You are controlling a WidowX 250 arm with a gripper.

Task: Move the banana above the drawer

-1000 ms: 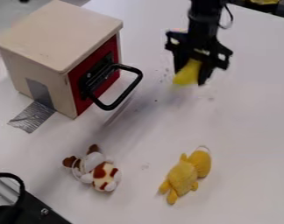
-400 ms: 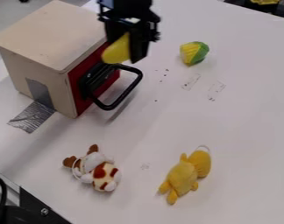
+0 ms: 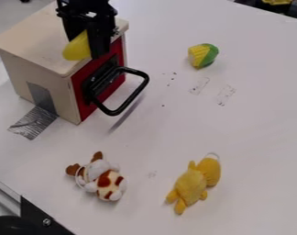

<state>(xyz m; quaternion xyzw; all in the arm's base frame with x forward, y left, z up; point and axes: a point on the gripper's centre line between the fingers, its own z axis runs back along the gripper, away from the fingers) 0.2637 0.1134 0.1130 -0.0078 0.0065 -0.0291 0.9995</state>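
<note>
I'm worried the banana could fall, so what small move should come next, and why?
Probably ease the banana slightly inward over the wooden top before lowering it. The gripper holds it near the top's edge, by the red drawer front, so a release here might let it tumble. Its exact height above the wood is hard to tell.

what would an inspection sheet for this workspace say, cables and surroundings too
surface: white table, dark specks and faint rectangular marks
job's things: banana in the gripper, seen against the top front edge of the wooden box; drawer red-fronted, black handle
clutter: yellow-and-green toy, brown-and-white plush, yellow plush
gripper: fingers around the banana
cables: nothing clearly seen
surroundings: grey tape beside the box, black hardware lower left
</note>
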